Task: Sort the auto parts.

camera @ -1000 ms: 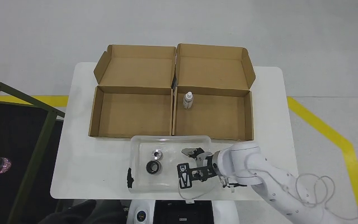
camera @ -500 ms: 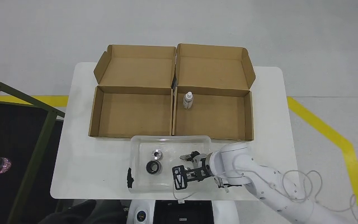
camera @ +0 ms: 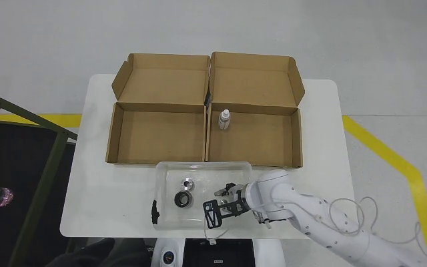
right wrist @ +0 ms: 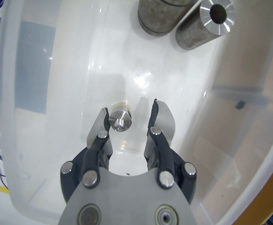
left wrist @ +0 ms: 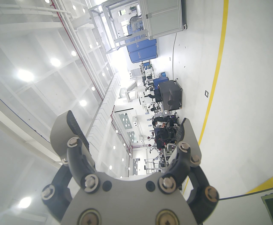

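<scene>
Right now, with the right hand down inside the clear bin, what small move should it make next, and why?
Probably close the right hand on the small silver part. The hand is open and straddles the part, one finger close against it, on the floor of the clear bin; the two larger cylinders lie close together.

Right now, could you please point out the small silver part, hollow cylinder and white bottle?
small silver part (right wrist: 120, 122), right wrist view, end face
hollow cylinder (right wrist: 192, 36), right wrist view, side wall
white bottle (camera: 225, 122), top view, body
</scene>
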Robot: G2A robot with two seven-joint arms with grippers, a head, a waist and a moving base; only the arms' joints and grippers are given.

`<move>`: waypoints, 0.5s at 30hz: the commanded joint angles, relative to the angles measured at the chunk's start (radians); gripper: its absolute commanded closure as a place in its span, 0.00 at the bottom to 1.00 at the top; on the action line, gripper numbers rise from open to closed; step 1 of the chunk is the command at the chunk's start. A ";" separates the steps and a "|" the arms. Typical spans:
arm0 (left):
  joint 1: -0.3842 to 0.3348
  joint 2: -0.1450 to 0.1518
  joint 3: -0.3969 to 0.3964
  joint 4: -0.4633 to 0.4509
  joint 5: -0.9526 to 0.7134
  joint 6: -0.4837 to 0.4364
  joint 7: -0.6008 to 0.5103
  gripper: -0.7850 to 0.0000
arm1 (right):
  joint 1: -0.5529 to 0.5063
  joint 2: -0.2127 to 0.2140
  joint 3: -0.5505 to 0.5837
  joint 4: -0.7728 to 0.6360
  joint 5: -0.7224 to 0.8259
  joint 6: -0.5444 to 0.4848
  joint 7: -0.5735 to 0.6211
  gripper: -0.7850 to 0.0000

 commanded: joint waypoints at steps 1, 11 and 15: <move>0.000 0.000 0.000 0.000 0.000 0.000 0.000 0.00 | 0.009 -0.001 -0.008 0.005 0.007 0.000 0.000 1.00; 0.000 0.000 0.000 0.000 0.000 0.000 0.000 0.00 | 0.043 0.002 0.028 -0.020 0.106 -0.034 -0.083 1.00; 0.000 0.000 0.000 0.000 0.000 0.000 0.000 0.00 | 0.049 0.005 0.079 -0.014 0.110 -0.060 -0.225 1.00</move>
